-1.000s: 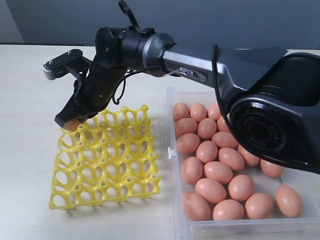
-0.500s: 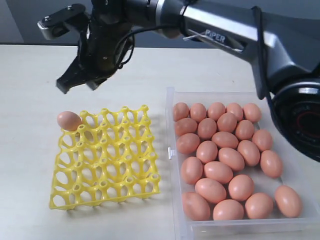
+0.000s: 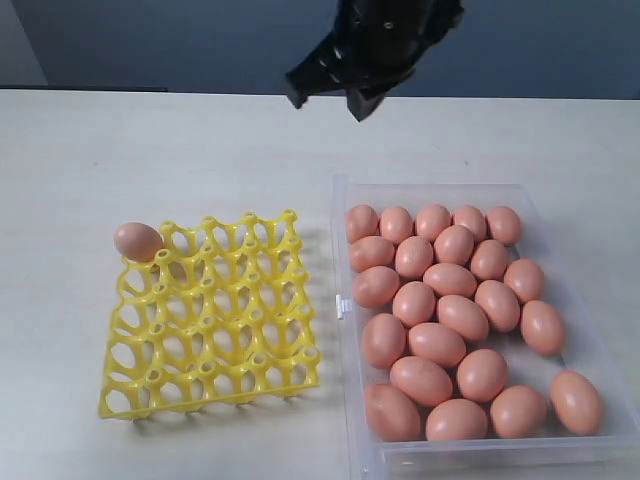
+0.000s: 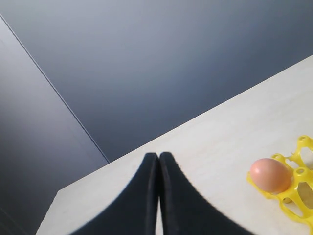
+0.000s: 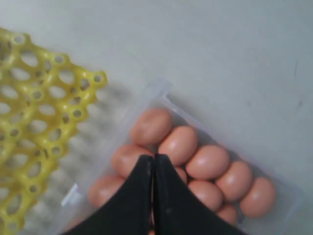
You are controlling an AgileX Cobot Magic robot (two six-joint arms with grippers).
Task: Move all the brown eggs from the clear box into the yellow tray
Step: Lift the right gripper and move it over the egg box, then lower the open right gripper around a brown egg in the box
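Right claw [image 3: 326, 88] black, angular, glossy-cased; fingers [image 5: 142, 196] smooth, tapered, matte black, left claw [image 4: 159, 156] alike.

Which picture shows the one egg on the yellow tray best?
The exterior view: the egg sits whole in a corner cup of the whole tray. The left wrist view shows it close, with only a tray corner. The right wrist view misses it.

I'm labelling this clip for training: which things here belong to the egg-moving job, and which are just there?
Part of the job: brown eggs in the clear box; one egg on a corner of the yellow tray.
Just there: the table; the grey wall behind it.
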